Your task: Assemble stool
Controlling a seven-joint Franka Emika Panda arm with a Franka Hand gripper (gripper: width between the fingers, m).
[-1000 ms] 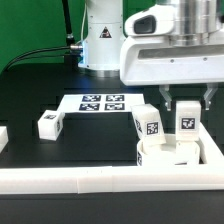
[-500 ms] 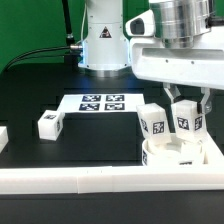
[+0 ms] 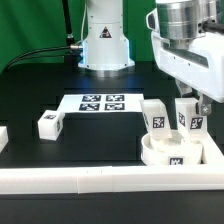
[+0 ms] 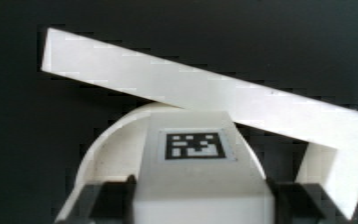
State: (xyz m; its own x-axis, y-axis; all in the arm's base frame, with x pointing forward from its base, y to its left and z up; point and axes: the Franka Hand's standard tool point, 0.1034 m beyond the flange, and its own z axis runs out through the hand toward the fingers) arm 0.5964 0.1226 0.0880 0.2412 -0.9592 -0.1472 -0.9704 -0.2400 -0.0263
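The round white seat [image 3: 165,154] lies in the corner of the rails at the exterior view's right. One tagged leg [image 3: 155,117] stands on it, free of the gripper. A second leg [image 3: 188,119] beside it stands upright, and my gripper [image 3: 193,104] is shut on its upper part. In the wrist view this leg [image 4: 197,158] fills the space between the dark fingers [image 4: 101,202], with the seat's curved rim [image 4: 108,150] beneath it. A third leg [image 3: 48,124] lies loose on the black table at the exterior view's left.
The marker board [image 3: 103,102] lies flat before the robot's base [image 3: 104,45]. A long white rail [image 3: 70,181] runs along the front edge, and another rail [image 3: 216,150] closes the right side. That rail [image 4: 211,88] crosses the wrist view behind the leg.
My gripper has swung toward the exterior view's right and turned, still shut on its leg. Both legs on the seat have shifted slightly right and the held one still stands upright.
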